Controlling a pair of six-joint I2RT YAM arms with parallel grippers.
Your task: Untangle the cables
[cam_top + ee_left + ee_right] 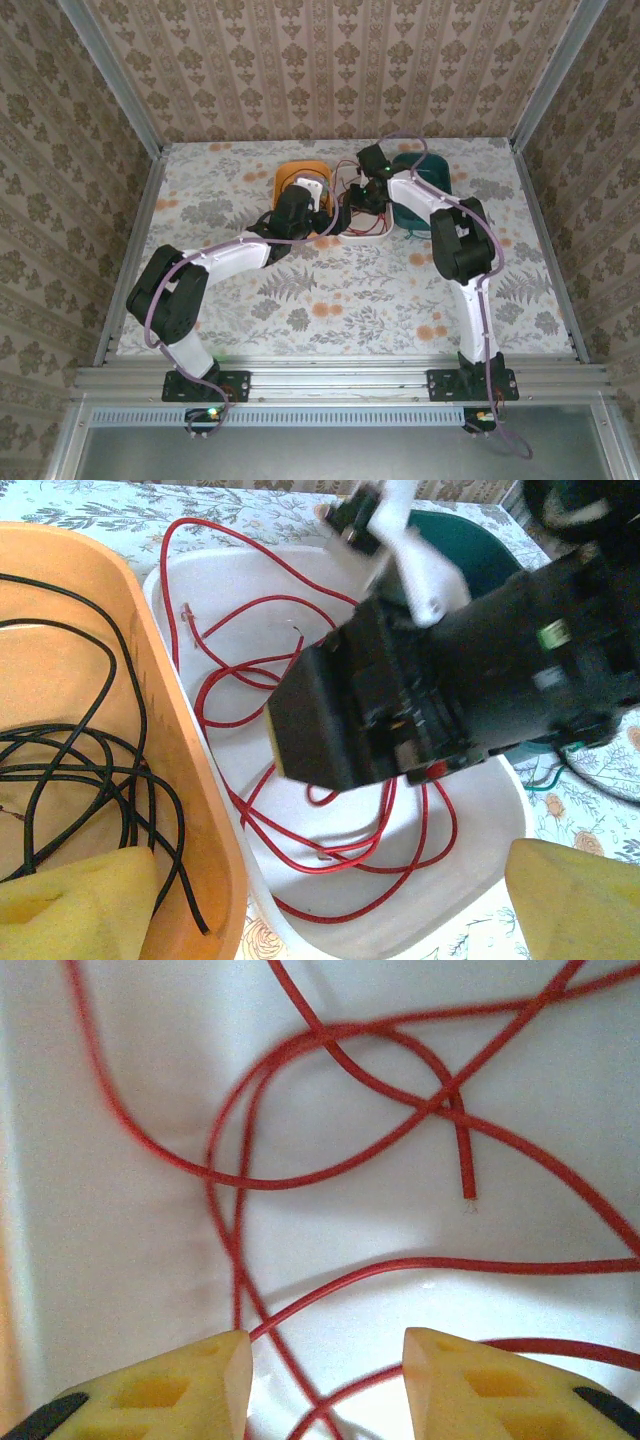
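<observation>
A long red cable [319,866] lies in loose loops inside a white tray [240,580]. Black cables [90,742] are bunched in the orange tray [190,750] beside it. My right gripper [325,1360] is open and hangs low in the white tray [120,1260], with red cable [262,1184] strands running between and under its yellow fingers; it grips none. My left gripper [330,920] is open above the border of the orange and white trays, holding nothing. The right arm's black wrist [420,700] hides the tray's middle. From above, both grippers [322,215] [372,200] meet at the trays.
A teal tray [425,195] stands right of the white one, its rim [470,545] behind the right wrist. A thin dark green wire [545,780] shows by it. The orange tray [298,172] is at the back centre. Patterned walls enclose the floral table [330,300].
</observation>
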